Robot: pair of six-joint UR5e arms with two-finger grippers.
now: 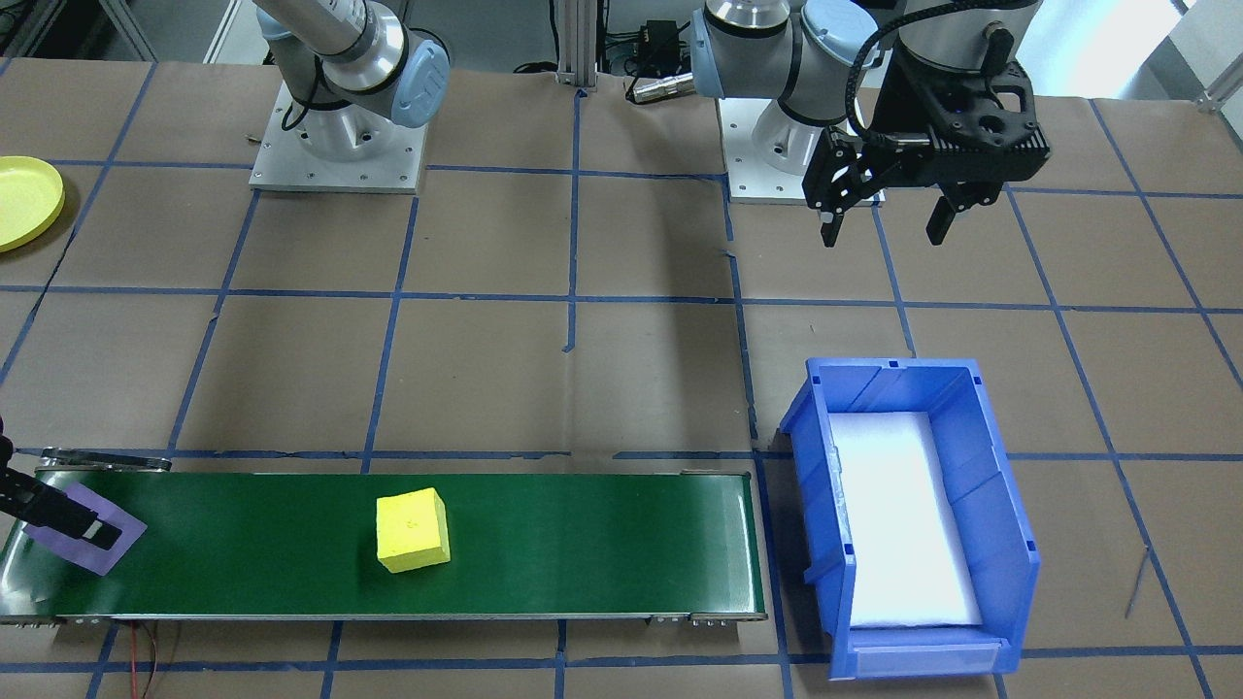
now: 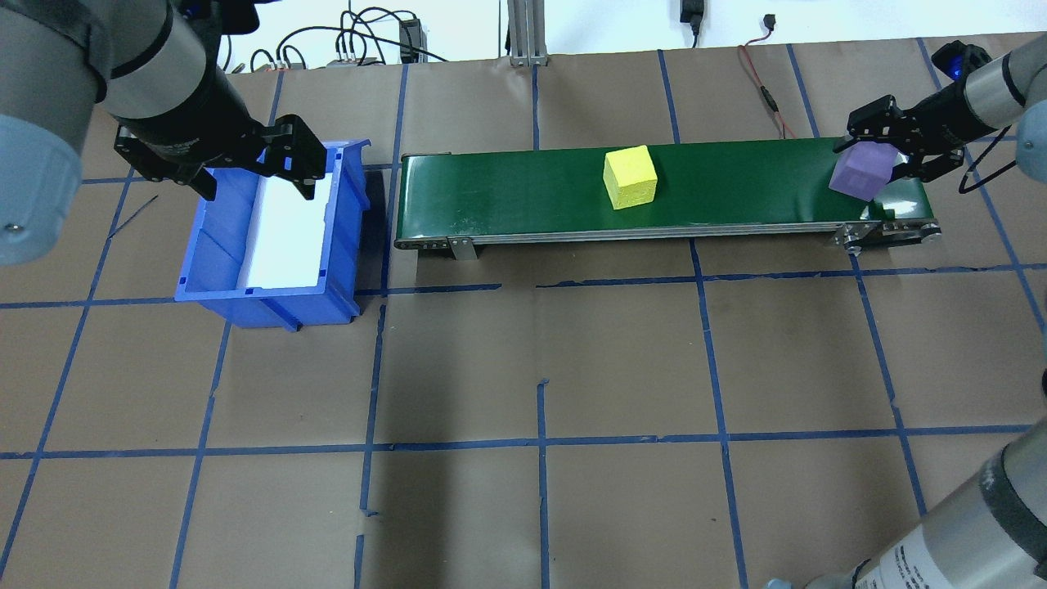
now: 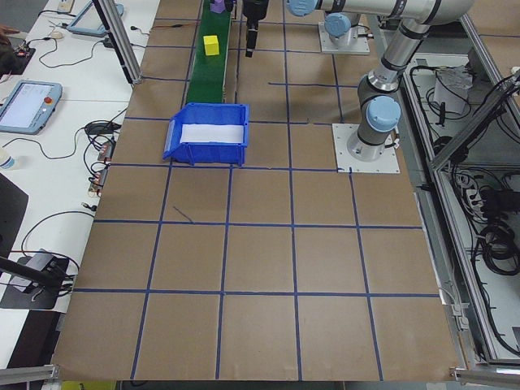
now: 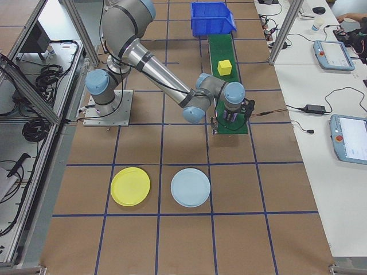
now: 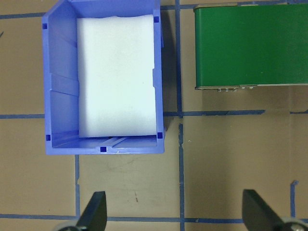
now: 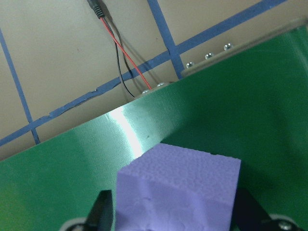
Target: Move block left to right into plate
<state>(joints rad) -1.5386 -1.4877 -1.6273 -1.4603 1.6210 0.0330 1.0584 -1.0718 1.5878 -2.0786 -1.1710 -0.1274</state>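
My right gripper (image 2: 879, 159) is shut on a purple foam block (image 2: 859, 172) at the right end of the green conveyor belt (image 2: 736, 188). The block is tilted over the belt; the right wrist view shows the purple block (image 6: 178, 187) between both fingers (image 6: 103, 211). A yellow block (image 2: 630, 177) lies free on the middle of the belt (image 1: 243, 544). The yellow plate (image 4: 130, 186) sits on the table on the robot's right, far from the belt, and the plate's edge (image 1: 24, 202) shows in the front view. My left gripper (image 1: 884, 233) hangs open and empty near the blue bin (image 1: 913, 515).
The blue bin (image 2: 270, 237), lined with white foam, stands off the belt's left end. A light-blue plate (image 4: 190, 187) lies beside the yellow one. Red and black wires (image 6: 127, 62) run behind the belt's right end. Operator desks with tablets border the far side.
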